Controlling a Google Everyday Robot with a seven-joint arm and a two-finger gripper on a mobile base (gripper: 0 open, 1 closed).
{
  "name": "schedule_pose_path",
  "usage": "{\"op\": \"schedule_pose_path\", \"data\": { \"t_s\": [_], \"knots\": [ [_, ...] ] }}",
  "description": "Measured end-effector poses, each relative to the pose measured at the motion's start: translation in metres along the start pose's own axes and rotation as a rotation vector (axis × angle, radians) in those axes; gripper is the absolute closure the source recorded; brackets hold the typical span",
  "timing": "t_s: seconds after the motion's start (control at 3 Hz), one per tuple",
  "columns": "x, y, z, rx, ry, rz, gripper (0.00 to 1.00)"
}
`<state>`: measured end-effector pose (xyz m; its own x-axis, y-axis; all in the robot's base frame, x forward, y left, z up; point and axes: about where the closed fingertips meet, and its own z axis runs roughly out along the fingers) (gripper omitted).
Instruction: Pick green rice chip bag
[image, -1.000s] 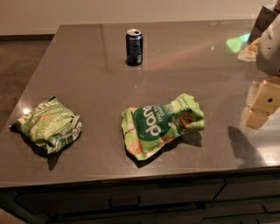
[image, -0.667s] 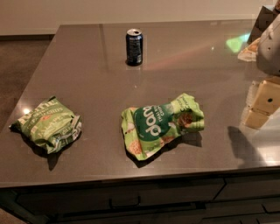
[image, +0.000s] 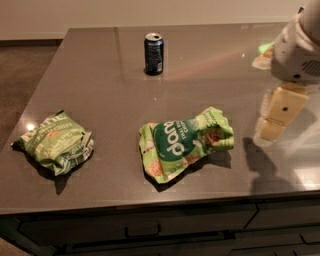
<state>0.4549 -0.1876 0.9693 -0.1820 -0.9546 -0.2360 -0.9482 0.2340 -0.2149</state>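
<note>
Pincer (image: 276, 119) hangs at three o'clock of the chip bag (image: 185, 142), likely staging its reach; it's open.

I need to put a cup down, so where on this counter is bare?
Bare counter lies between the olive bag and the chip bag, and between the can and the chip bag. The right side is crowded: the gripper hangs there.

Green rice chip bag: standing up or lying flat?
Lying flat: the green rice chip bag rests crumpled, printed face up, on the counter. The gripper hangs at the view's right side, clear of it.
</note>
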Motion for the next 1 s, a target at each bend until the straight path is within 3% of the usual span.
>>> {"op": "schedule_pose_path", "data": {
  "t_s": [0.67,1.0],
  "knots": [
    [-0.045,0.006,0.056,-0.062,-0.007,-0.072,0.0],
    [-0.052,0.012,0.081,-0.103,0.0,-0.09,0.0]
  ]
}}
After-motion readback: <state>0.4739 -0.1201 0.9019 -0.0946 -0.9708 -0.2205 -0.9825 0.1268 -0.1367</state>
